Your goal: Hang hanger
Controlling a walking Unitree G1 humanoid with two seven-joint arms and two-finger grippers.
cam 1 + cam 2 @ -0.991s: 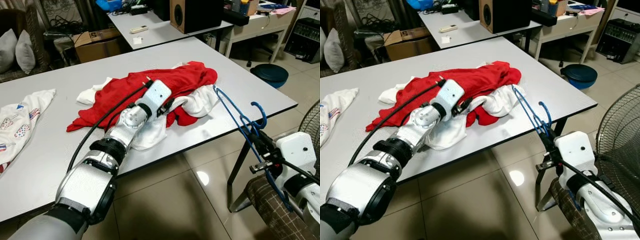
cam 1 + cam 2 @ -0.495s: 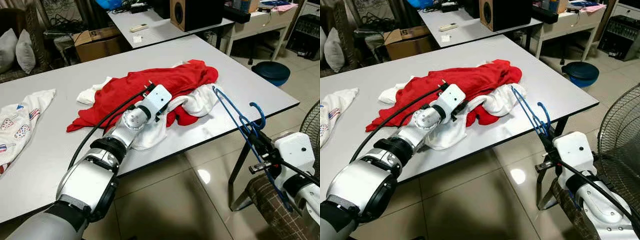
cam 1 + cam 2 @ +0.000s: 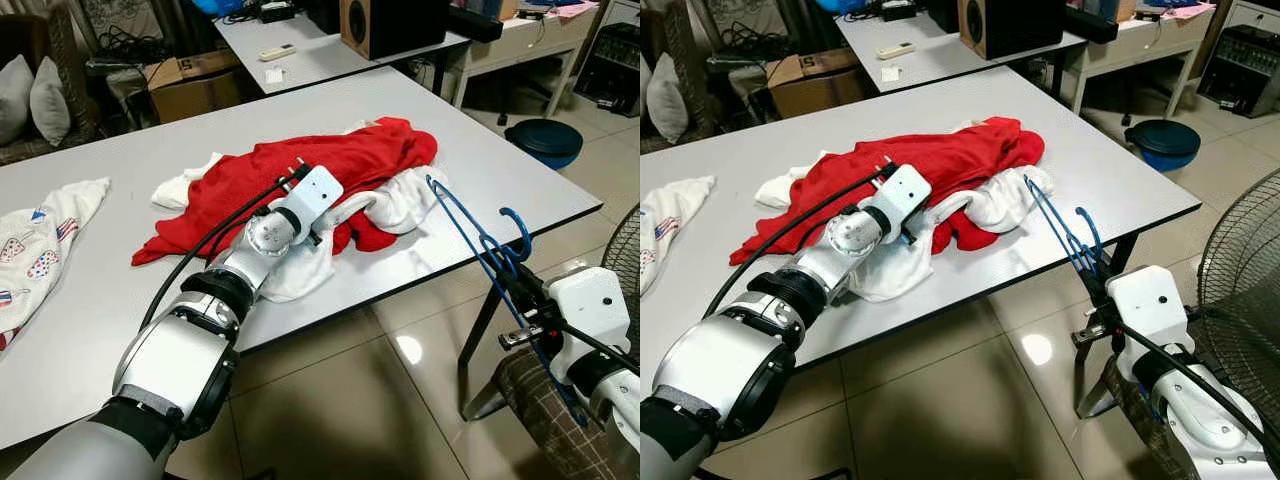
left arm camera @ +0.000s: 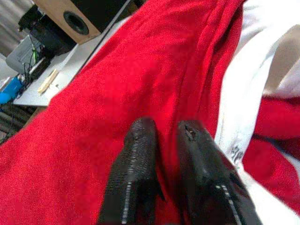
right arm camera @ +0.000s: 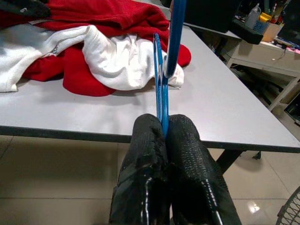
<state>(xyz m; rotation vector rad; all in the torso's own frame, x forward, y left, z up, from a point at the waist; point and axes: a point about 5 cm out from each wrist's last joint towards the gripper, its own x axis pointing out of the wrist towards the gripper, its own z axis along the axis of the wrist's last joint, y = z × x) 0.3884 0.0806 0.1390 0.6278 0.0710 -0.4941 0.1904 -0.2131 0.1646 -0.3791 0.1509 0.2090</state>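
Observation:
A red garment [image 3: 330,165] lies crumpled over a white one [image 3: 405,200] on the grey table [image 3: 120,290]. My left gripper [image 4: 165,129] rests on the pile near its front. Its two fingers are pinched together on a fold of red cloth. My right gripper [image 5: 163,124] is off the table's front right corner, below the edge, shut on a blue wire hanger [image 3: 470,235] near the base of its hook. The hanger stands up and leans toward the clothes, with its hook [image 3: 520,225] curling to the right.
A white patterned cloth [image 3: 40,245] lies at the table's left end. A wire fan guard [image 3: 1240,270] stands at the right, a checkered seat [image 3: 535,420] below my right arm. Behind are a second table with a speaker [image 3: 385,25] and a cardboard box [image 3: 195,85].
Almost nothing. The left wrist has turned slightly on the red garment. The right arm and hanger hold their place.

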